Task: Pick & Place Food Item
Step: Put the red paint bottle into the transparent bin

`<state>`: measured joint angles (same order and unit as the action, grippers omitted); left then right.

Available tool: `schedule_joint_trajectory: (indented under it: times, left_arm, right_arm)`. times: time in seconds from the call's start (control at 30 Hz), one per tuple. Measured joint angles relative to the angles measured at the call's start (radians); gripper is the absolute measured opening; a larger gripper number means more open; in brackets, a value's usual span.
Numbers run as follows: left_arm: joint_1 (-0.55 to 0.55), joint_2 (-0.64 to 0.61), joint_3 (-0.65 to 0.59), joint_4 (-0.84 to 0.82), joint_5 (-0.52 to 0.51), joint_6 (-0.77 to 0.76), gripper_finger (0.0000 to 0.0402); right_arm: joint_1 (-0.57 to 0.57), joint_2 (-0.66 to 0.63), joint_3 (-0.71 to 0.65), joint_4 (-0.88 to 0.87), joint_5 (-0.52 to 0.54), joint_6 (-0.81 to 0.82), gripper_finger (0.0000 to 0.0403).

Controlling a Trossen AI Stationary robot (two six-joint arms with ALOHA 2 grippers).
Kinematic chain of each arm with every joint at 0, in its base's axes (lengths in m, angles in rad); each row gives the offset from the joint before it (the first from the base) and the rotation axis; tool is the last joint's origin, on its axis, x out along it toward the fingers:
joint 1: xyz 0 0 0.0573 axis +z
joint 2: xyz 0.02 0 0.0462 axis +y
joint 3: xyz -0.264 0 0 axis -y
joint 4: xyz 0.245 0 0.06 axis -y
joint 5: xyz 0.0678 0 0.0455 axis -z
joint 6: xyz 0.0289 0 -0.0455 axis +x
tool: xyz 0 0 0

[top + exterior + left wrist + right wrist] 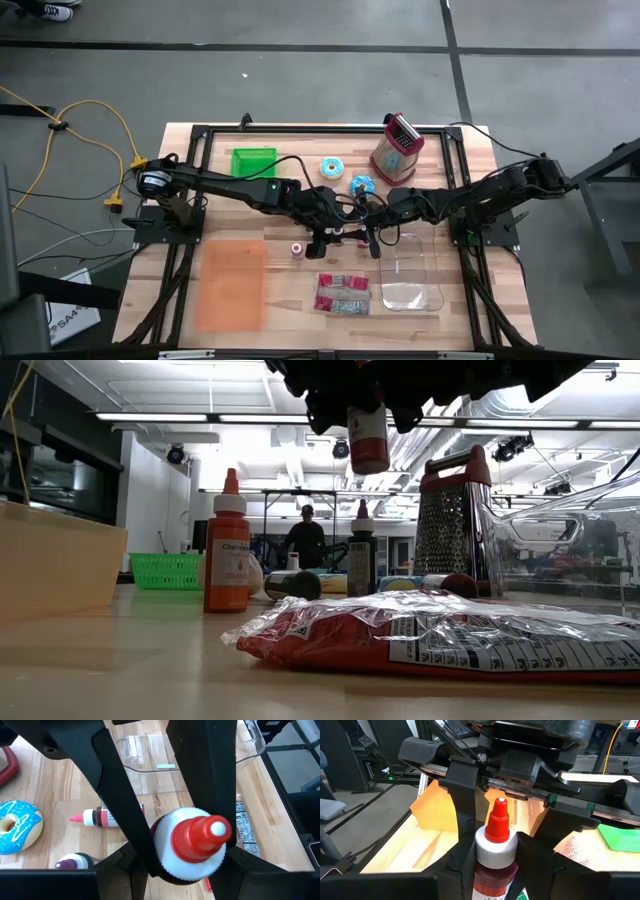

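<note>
Crinkly red-and-clear plastic snack packet [440, 640] lies flat on the wooden table [470, 150], below and just in front of both my grippers; it is untouched.

Working from my left: a flat translucent orange tray [232, 283] lies well out beyond my left gripper [322, 236], with nothing on it that I can make out. A small squeeze bottle with an orange-red cap [297, 249] stands on the table near that gripper's outer side.

My left gripper is pinching the task's thing, a small bottle of red liquid with a white collar and red nozzle [192, 847], with a finger pressed to each side of its body. The bottle is clear of the table, hanging in the air between my two grippers above the middle of the table.

My right gripper [374, 238] meets it from the other side. In the right wrist view its fingers [465, 835] look pressed against the bottle's shoulders, so both grippers seem to have hold of it.

A clear plastic container [412, 272] sits just past my right gripper and appears empty.

I judge that the pick and lift are done and a hand-over is midway. My left gripper has not yet let go, and the placing remains. The pictures do not tell me which receptacle is the goal.
</note>
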<state>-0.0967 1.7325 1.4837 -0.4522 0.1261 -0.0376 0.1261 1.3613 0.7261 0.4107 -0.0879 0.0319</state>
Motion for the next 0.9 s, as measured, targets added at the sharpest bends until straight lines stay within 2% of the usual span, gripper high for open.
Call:
schedule_joint_trajectory:
  times: [0.9]
  left_arm:
    - [0.000,0.000,0.000,0.000,0.001,-0.018,0.0156]
  right_arm:
    - [0.000,0.000,0.000,0.001,-0.003,-0.002,0.0110]
